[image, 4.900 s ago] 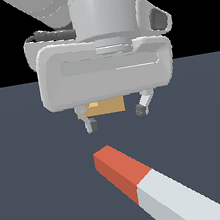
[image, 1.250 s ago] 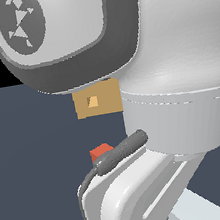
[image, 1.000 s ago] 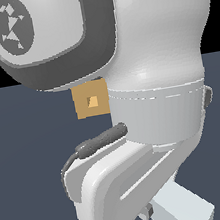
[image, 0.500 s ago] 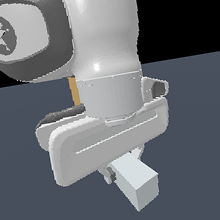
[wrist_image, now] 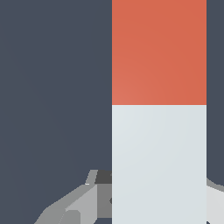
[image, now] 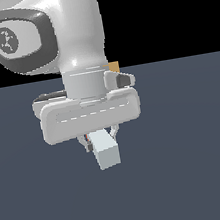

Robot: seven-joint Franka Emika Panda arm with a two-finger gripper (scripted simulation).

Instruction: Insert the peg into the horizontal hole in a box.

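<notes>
The peg (image: 107, 152) sticks out below the hand in the exterior view, its pale grey-white end facing the camera. Close up in the wrist view, the peg (wrist_image: 159, 131) shows a red-orange end and a pale remainder. My gripper (image: 102, 136) straddles the pale part, with a finger pressed against each side, so it is shut on the peg. A grey finger (wrist_image: 81, 202) shows beside the bar in the wrist view. Only a tan sliver of the box (image: 114, 66) peeks out behind the arm. The hole is hidden.
The white arm and its wrist housing (image: 90, 114) fill the middle of the exterior view and block most of the scene behind. A dark blue-grey floor (image: 193, 169) lies all around.
The arm has swung across the exterior view and the hand now faces the camera squarely. The peg's pale end has shifted up and left with the gripper. The box is now almost fully covered.
</notes>
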